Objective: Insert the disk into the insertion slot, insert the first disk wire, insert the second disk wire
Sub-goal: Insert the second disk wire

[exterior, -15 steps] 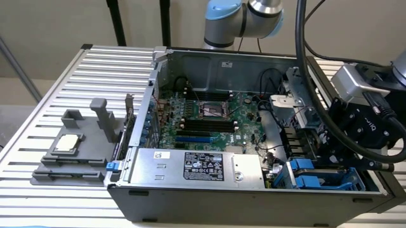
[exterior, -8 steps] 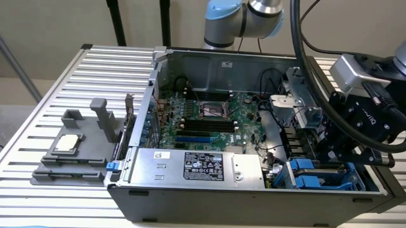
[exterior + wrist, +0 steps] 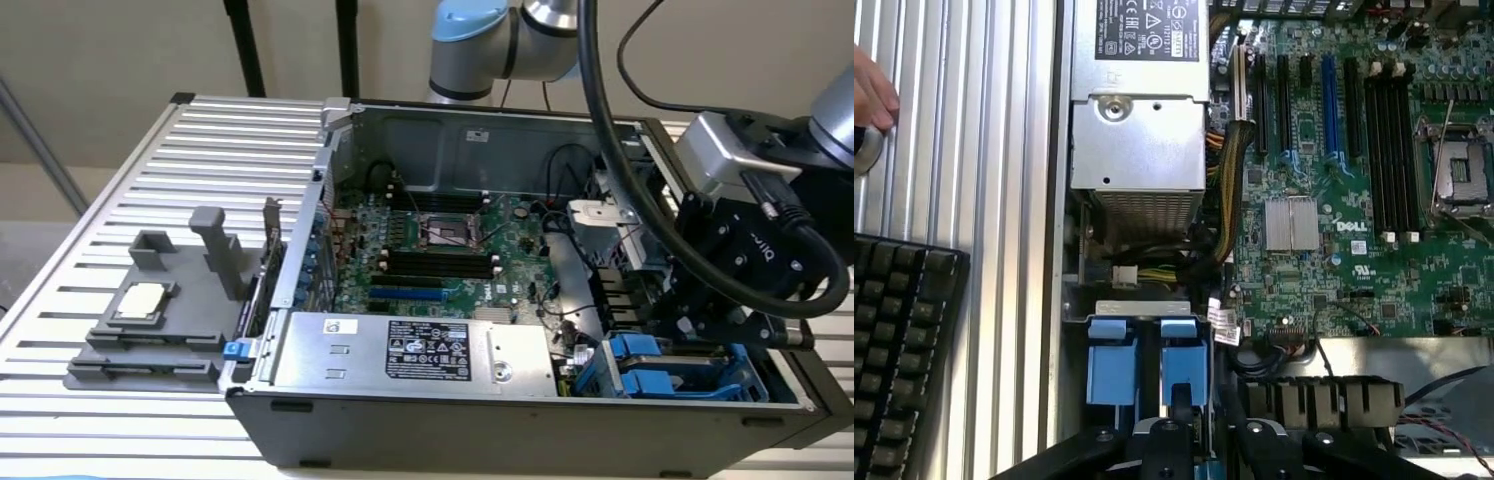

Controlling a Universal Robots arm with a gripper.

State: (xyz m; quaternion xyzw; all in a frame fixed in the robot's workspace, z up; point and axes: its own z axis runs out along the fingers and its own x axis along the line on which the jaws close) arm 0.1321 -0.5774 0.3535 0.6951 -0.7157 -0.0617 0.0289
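The gripper (image 3: 694, 325) is hanging over the drive bay (image 3: 674, 372) in the open computer case (image 3: 534, 425), at the exterior view's right. Its fingers are reaching down among the blue tabs (image 3: 1149, 360); whether they are clenching anything, I cannot tell. The power supply (image 3: 414, 350) is sitting just beside the bay, the motherboard (image 3: 441, 250) lying beyond it

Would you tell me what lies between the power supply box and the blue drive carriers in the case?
In the wrist view, a bundle of black and yellow cables with a white connector fills the stretch between the power supply box and the blue drive carriers.
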